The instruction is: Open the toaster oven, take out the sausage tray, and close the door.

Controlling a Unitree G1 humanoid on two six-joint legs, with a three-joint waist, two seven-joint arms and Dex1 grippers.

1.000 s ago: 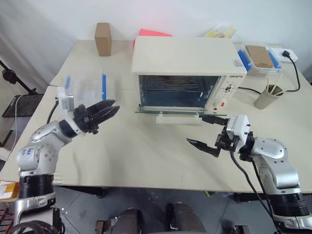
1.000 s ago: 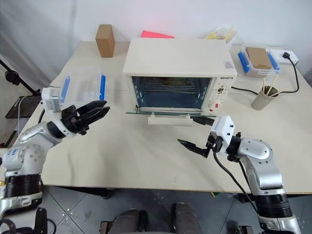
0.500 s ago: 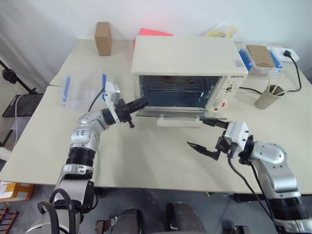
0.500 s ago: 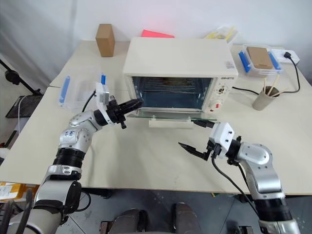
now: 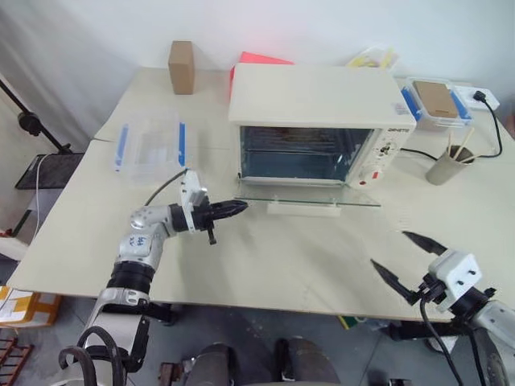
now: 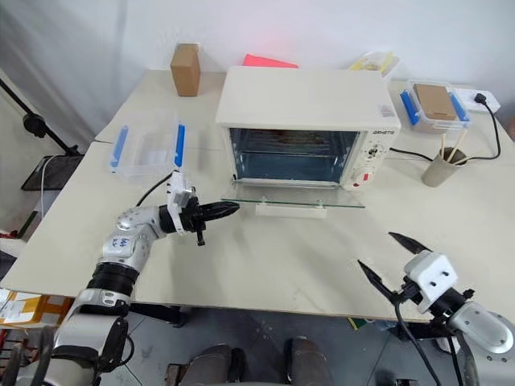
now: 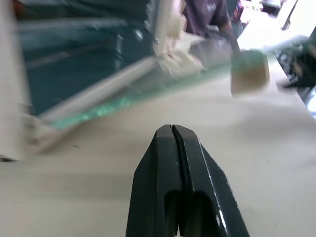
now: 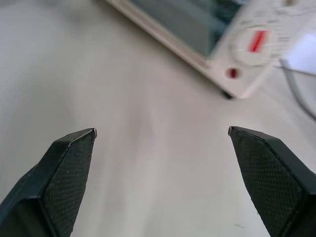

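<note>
The cream-white toaster oven (image 5: 322,92) stands mid-table. Its glass door (image 5: 310,193) is folded down flat, the bar handle (image 5: 302,210) at its front edge. The oven's inside is dark, and I cannot make out the sausage tray there. My left gripper (image 5: 241,207) is shut on nothing, pointing level at the door's front left corner, just short of it; the left wrist view shows the left gripper (image 7: 171,129) closed before the glass edge. My right gripper (image 5: 389,248) hangs wide open and empty near the table's front right edge, well away from the oven.
A clear plastic box with blue clips (image 5: 149,146) lies left of the oven, a cardboard box (image 5: 181,56) behind it. At the back right are another blue-clipped container (image 5: 438,98), a cup of sticks (image 5: 447,165) and a power cable (image 5: 491,121).
My left gripper closed and swung from beside the plastic box down to the door's left corner. My right gripper pulled back and rightward to the table's front edge. The camera view shifted.
</note>
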